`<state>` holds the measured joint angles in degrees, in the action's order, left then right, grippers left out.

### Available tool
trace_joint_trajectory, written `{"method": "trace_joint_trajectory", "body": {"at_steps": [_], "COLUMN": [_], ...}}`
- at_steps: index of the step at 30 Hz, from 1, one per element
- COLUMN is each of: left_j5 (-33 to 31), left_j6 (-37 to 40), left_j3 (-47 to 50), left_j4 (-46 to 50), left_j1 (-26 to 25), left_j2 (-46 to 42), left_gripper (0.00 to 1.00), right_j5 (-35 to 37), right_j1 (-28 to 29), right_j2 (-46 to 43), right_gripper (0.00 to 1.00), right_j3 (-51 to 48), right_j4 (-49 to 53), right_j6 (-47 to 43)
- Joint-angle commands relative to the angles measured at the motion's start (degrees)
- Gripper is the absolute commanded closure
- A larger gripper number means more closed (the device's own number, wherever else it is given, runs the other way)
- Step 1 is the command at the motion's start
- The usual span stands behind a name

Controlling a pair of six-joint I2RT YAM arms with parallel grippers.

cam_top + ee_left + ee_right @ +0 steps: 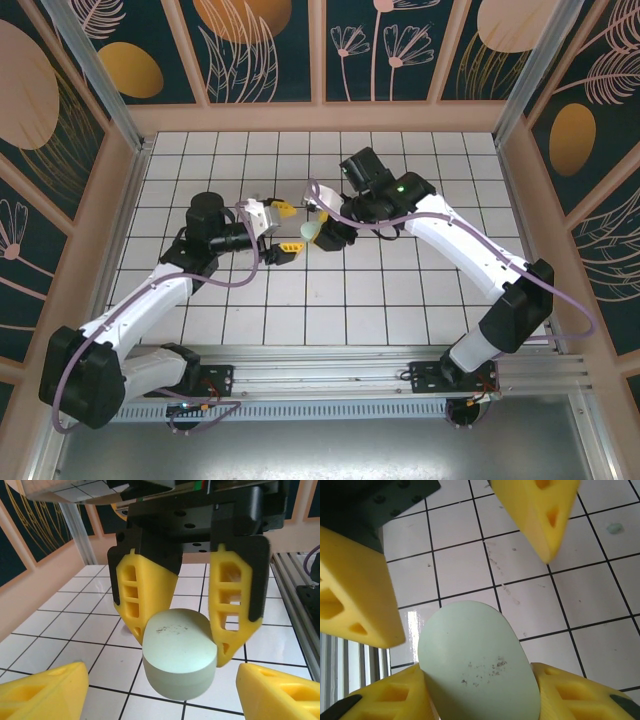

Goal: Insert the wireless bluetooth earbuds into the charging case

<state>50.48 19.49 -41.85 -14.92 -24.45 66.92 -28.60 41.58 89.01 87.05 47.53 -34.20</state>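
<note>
Right gripper (pixel 320 234) is placed near the middle of the tiled table (pixel 400 300); it is clamped on the mint case (pixel 180 652); its 2 yellow fingers (pixel 232 605) are pressed against opposite sides of the rounded case, as seen from the left wrist and confirmed from the right wrist.

A broad smooth face of the case, marked with a few small dark specks, is shown in both wrist views; no open lid is seen; the case is held well above the tiles.

Left gripper (pixel 288 230) is set directly opposite the right gripper, tip to tip, in the top view; its 2 yellow fingers (pixel 355 590) are spread apart, 1 on each side of the case; a gap is seen between each finger and the case, so nothing is gripped by it.

1 tiny pale mint earbud (pixel 615 528) is found lying on a white tile at the upper right of the right wrist view; it is well apart from the case and from both grippers; it is blurred, so its shape cannot be read.
</note>
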Motion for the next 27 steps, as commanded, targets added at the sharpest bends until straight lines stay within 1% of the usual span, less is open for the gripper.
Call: {"method": "trace_joint_trajectory", "body": {"at_steps": [1, 10, 18, 21, 24, 27], "left_j5": [2.2, 4.1, 5.4, 5.5, 5.5, 5.6], "left_j6": [1.7, 2.9, 3.8, 3.8, 3.7, 3.8], "left_j3": [-1.8, -2.1, -3.3, -3.3, -3.3, -3.4], "left_j4": [1.0, 1.9, 3.4, 3.3, 3.0, 3.0], "left_j1": [-0.2, -0.4, -0.4, -0.5, -0.7, -0.8], "left_j2": [0.9, 2.5, 3.9, 4.2, 4.6, 4.9], "left_gripper": [0.24, 0.31, 0.46, 0.46, 0.43, 0.43], "right_j5": [-1.3, -1.5, -1.1, -1.1, -1.1, -1.1], "right_j1": [0.9, 1.4, 1.5, 1.5, 1.5, 1.5], "right_j2": [-2.0, -2.0, -1.4, -1.3, -1.3, -1.3], "right_gripper": [0.63, 0.63, 0.63, 0.63, 0.63, 0.64], "right_j3": [0.6, 1.7, 2.1, 2.3, 2.2, 2.3], "right_j4": [1.6, 1.5, 1.6, 1.5, 1.3, 1.3], "right_j6": [-1.2, -1.4, -1.7, -1.7, -1.9, -2.1]}}
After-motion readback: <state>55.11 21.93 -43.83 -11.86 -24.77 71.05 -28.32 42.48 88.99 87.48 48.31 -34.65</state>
